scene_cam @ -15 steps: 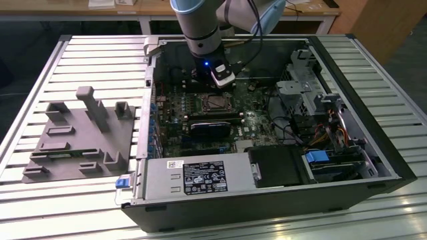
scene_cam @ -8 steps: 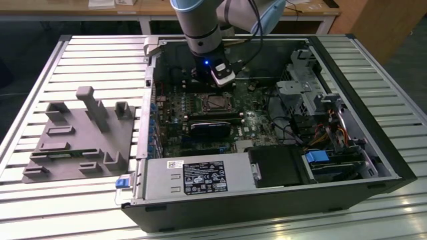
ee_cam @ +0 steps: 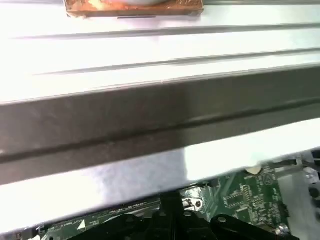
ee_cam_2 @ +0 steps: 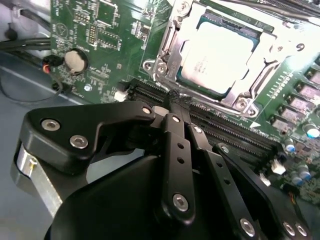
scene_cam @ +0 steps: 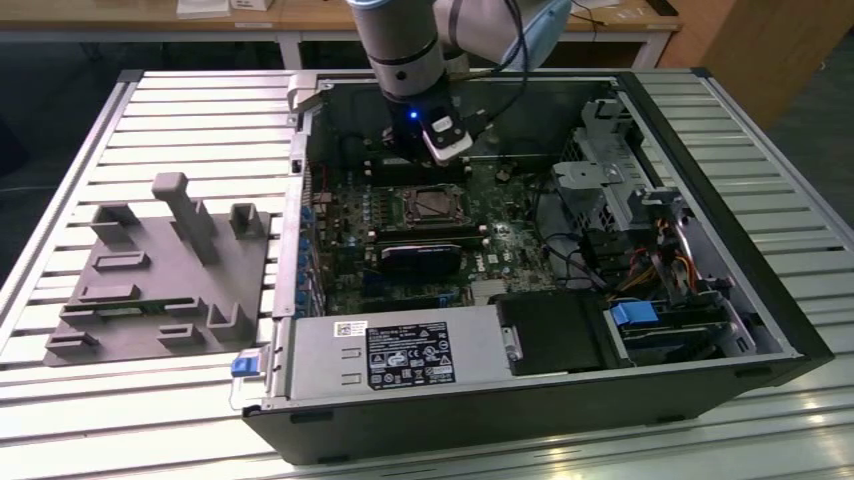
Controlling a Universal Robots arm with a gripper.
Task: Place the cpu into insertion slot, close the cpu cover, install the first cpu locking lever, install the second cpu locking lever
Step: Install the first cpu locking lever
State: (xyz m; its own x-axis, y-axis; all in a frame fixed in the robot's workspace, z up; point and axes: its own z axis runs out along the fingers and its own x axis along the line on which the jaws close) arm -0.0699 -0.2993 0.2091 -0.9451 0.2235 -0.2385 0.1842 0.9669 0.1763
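The cpu (ee_cam_2: 215,55), a silver square chip, lies flat in the insertion slot (scene_cam: 430,205) on the green board inside the open computer case. The cpu cover (ee_cam_2: 167,42), a silver frame, lies down around the chip's edges. I cannot tell how the locking levers stand. My gripper (ee_cam_2: 173,98) is shut with nothing between its black fingers. Its tips hover over the long memory slots (ee_cam_2: 225,130) right beside the socket. In the exterior view the gripper (scene_cam: 430,152) hangs just behind the socket.
A case wall (ee_cam: 150,125) stands close by the wrist. A power supply (scene_cam: 387,355) and a drive cage (scene_cam: 627,190) crowd the case. A coin battery (ee_cam_2: 75,61) sits on the board. A grey fixture plate (scene_cam: 160,270) lies at the exterior view's left.
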